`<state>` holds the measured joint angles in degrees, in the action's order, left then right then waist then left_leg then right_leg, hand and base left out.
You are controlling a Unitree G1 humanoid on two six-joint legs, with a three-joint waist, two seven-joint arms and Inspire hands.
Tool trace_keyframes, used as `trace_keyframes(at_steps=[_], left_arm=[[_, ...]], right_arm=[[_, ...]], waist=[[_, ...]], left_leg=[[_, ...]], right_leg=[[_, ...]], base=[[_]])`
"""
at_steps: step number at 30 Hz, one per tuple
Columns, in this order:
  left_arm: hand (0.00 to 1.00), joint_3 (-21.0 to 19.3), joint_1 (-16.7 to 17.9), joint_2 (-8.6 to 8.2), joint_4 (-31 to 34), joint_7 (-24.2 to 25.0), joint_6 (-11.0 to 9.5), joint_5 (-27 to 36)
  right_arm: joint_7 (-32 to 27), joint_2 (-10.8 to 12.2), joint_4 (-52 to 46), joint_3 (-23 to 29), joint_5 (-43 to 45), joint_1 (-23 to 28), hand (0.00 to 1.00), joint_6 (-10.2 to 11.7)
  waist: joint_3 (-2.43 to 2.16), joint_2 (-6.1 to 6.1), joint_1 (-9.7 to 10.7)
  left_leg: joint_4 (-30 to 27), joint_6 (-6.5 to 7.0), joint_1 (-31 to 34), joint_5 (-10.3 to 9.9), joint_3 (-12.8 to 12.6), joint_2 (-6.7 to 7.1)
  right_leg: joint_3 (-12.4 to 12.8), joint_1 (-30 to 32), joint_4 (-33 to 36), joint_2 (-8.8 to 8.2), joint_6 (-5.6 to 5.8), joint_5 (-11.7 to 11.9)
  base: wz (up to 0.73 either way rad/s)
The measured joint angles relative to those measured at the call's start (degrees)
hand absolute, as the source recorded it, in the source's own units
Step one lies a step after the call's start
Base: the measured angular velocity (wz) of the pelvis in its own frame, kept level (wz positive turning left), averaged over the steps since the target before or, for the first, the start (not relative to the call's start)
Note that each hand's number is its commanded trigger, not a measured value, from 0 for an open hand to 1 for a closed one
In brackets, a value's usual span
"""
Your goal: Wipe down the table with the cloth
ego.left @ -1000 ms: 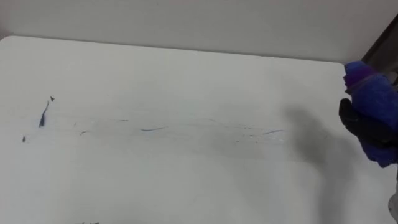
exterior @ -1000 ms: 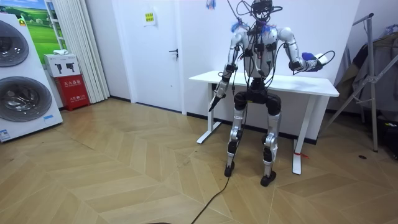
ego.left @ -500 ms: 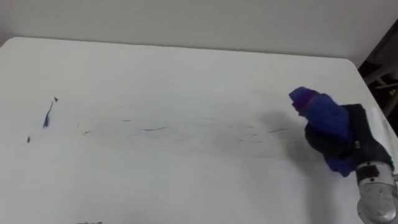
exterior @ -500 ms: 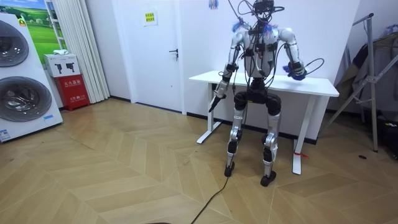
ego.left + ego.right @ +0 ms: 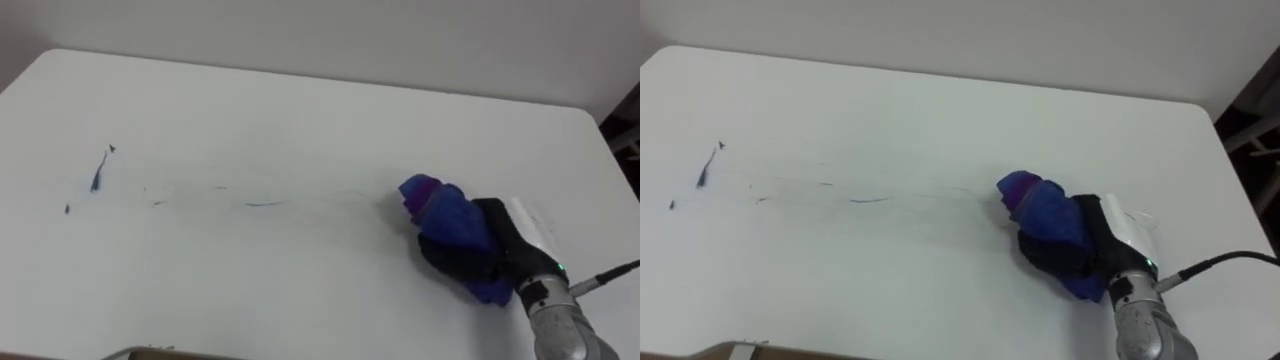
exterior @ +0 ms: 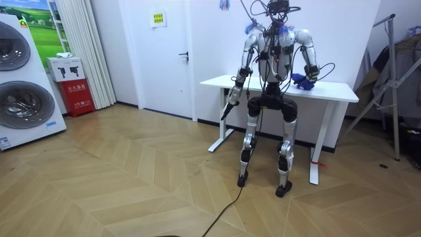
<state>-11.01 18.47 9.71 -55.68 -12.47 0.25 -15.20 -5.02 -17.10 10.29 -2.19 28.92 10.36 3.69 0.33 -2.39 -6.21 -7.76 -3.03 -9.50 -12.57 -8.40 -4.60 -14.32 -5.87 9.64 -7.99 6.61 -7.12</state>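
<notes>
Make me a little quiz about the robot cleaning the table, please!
1. True or false: the blue cloth sits right on top of the dark blue marks.
2. The right hand is: A) open and flat on the table; B) curled round the cloth; C) holding a sponge.
3. Fill in: from the cloth, the marks lie toward the robot's ____.

Key: 1 false, the marks are far off to the side. 2 B. 3 left.
</notes>
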Motion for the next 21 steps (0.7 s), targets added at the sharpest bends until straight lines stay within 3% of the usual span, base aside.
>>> trace_keyframes(at_steps=[7, 12, 21], left_arm=[[0.00, -0.1, 0.4, 0.02, 0.0, -0.5, -0.1, 0.0], [0.00, -0.8, 0.6, -0.06, 0.0, -0.4, -0.1, -0.1], [0.00, -4.8, 1.5, 0.31, 0.1, -0.5, -0.2, 0.0]], right_arm=[[-0.2, -0.1, 0.0, 4.8, -1.2, 0.0, 0.00, 0.1], [-1.0, -0.1, 0.0, 11.0, -7.9, 0.0, 0.00, 0.1], [-7.2, -1.2, 1.3, 22.9, -19.4, -0.2, 0.00, 0.5]], waist=[[-0.02, 0.44, 1.1], [-0.25, 0.67, 2.8], [-0.16, -0.96, 5.4]], left_leg=[[0.0, 0.00, 0.0, 0.0, 0.1, -0.01], [0.0, 0.00, 0.0, 0.0, 0.1, 0.01], [0.0, 0.00, -0.2, 0.0, -0.3, 0.00]], right_leg=[[0.1, -0.1, 0.0, 0.04, -0.01, 0.0], [0.0, -0.1, 0.0, 0.01, 0.00, 0.0], [0.3, 0.1, 0.1, 0.01, 0.01, 0.0]], base=[[0.00], [0.00], [-0.02]])
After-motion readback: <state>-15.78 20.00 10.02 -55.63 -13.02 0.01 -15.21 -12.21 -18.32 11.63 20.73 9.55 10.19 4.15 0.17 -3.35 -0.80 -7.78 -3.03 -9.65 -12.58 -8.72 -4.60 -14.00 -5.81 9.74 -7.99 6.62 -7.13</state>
